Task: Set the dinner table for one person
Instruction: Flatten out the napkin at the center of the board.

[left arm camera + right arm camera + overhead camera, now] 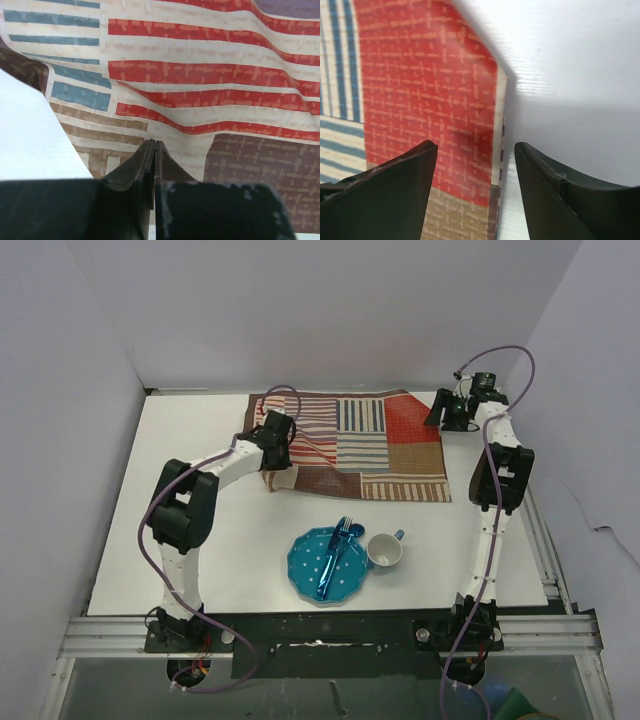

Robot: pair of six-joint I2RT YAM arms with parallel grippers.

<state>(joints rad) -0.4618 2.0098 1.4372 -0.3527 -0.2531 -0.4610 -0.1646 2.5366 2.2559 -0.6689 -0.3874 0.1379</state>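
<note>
The striped patchwork mat [365, 443] lies at the back middle of the white dinner table [210, 540]. My left gripper [277, 447] is at the mat's left near corner, shut on the cloth, which is lifted and rippled there; in the left wrist view the jaws [154, 143] pinch the mat [200, 75]. My right gripper [448, 415] is open at the mat's far right edge; in the right wrist view [476, 147] the fingers straddle that edge, with the red patch [425, 80] between them.
A teal dotted plate [305, 565] with a blue fork [342, 538] and another blue utensil on it sits near the front middle. A white cup [385, 551] with a blue handle stands just right of it. White walls enclose the table.
</note>
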